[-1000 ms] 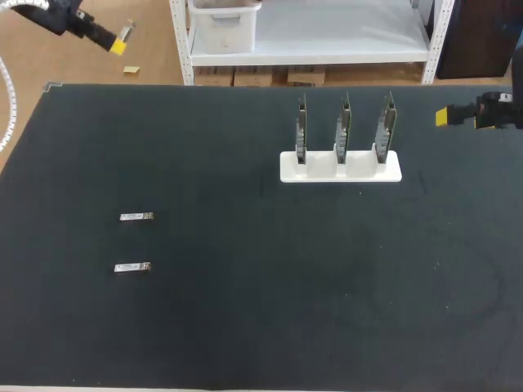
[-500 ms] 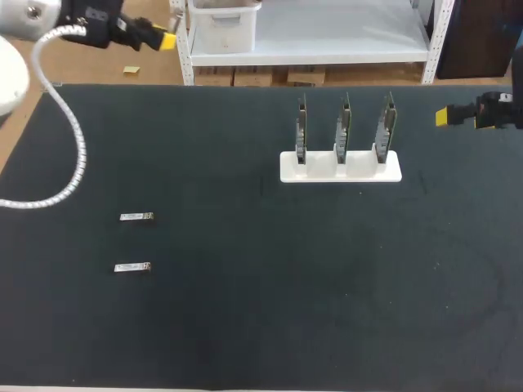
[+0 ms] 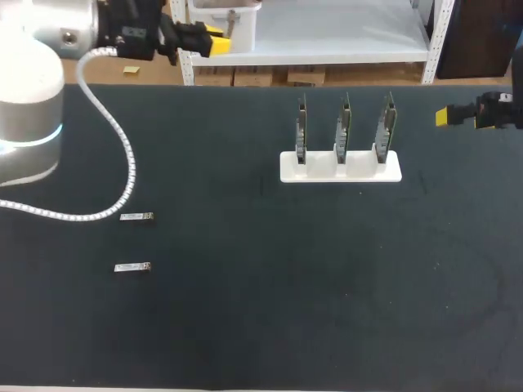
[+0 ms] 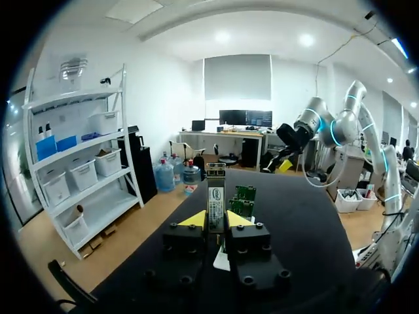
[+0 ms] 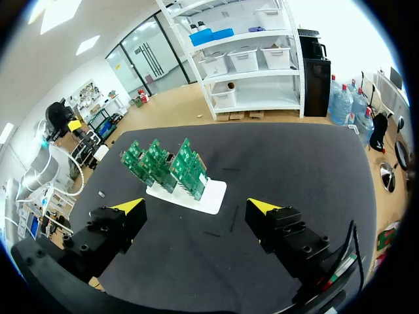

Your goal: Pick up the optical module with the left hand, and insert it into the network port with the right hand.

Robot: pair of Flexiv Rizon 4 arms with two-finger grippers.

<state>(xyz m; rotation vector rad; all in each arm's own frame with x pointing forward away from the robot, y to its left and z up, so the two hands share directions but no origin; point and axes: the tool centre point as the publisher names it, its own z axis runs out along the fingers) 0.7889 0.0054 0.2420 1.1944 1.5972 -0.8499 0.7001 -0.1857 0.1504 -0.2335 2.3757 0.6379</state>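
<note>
My left gripper (image 4: 216, 219) is shut on a silver optical module (image 4: 215, 203), which stands upright between the yellow tips. In the head view that gripper (image 3: 214, 41) hangs past the table's far left edge, and the module in it shows. Three green network cards (image 3: 343, 126) stand in a white holder (image 3: 341, 167) at the far middle right. Both wrist views also show the cards (image 4: 245, 195) (image 5: 167, 165), ahead of each gripper. My right gripper (image 5: 196, 208) is wide open and holds nothing. It sits at the far right edge (image 3: 448, 116).
Two more silver modules (image 3: 136, 216) (image 3: 131, 267) lie flat at the left of the dark mat (image 3: 261, 302). A white cable (image 3: 122, 163) from my left arm loops over the mat's left side. My right arm (image 4: 308, 127) shows beyond the cards in the left wrist view.
My left arm has swung right along the table's far edge, from the far left corner toward the middle, bringing its elbow and cable into view. The right arm has not moved.
</note>
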